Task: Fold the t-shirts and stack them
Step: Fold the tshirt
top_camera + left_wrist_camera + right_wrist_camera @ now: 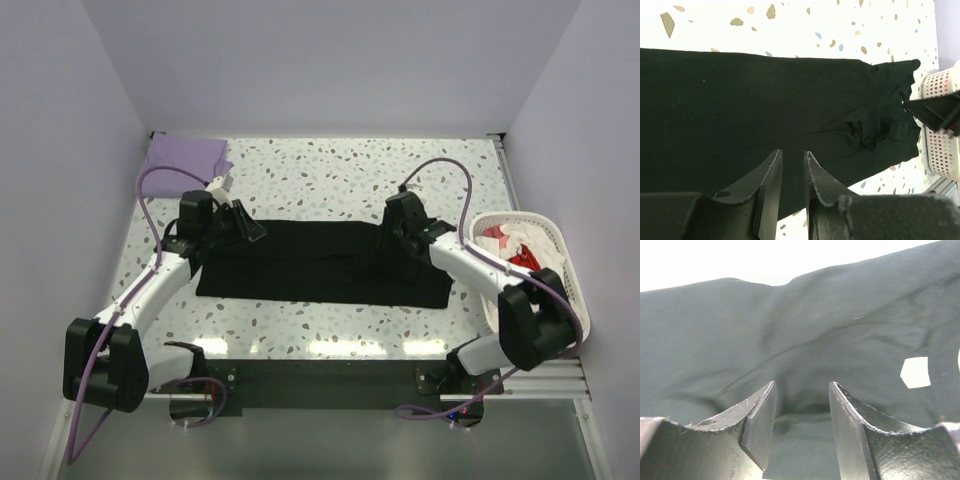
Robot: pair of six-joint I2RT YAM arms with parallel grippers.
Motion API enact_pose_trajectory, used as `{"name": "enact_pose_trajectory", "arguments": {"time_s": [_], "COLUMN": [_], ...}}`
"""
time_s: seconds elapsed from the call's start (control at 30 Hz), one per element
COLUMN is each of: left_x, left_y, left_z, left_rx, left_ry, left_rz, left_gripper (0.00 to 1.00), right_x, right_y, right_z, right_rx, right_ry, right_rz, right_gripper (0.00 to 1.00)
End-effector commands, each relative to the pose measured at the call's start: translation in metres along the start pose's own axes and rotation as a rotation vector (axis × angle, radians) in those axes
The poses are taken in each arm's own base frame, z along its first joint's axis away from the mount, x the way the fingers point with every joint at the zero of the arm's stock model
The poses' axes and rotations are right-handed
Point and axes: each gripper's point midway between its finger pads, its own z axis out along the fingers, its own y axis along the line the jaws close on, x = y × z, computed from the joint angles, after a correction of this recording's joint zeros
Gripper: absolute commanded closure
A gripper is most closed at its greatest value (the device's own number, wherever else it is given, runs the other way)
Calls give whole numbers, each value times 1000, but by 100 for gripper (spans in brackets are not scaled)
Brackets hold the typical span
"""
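Black t-shirt [320, 262], folded into a long band, lies mid-worktop [330, 175] between two pincers. The left pincer [253, 232] stands at its 9 o'clock end, fingers slightly apart with nothing between them. The right pincer [383, 243] hangs over its 3 o'clock end, half open, gripping nothing. Two t-shirts in all: the lavender t-shirt [185, 158] sits folded at 11 o'clock. One basket [562, 252] stands at 3 o'clock.

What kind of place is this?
Likely a lab robot cell for laundry folding: white walls boxing a speckled tabletop, left arm and right arm bolted at its edge, black t-shirt spread out, laundry basket of garments.
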Motion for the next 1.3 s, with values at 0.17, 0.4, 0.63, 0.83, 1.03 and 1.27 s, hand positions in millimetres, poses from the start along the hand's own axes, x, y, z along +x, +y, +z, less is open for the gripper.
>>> {"name": "enact_pose_trajectory", "arguments": {"time_s": [0.17, 0.4, 0.63, 0.83, 1.03, 1.27], "left_x": [-2, -2, -2, 3, 11, 20], "left_y": [-6, -7, -9, -4, 5, 13], "left_z": [0, -1, 0, 3, 8, 10], "left_rx": [36, 37, 47, 32, 12, -14], "left_ry": [-9, -12, -10, -1, -26, -10], "left_rz": [38, 43, 38, 4, -96, -106], "left_gripper": [72, 72, 72, 72, 72, 72], "right_x": [19, 44, 72, 75, 84, 93], "right_y": [-21, -23, -10, -9, -3, 4], "right_z": [33, 4, -24, -27, -11, -29], "right_rx": [98, 39, -38, -48, -54, -130], "right_ry": [85, 103, 127, 114, 150, 156], "right_rz": [-49, -54, -80, -35, -46, -40], "right_gripper": [54, 55, 55, 55, 55, 55]}}
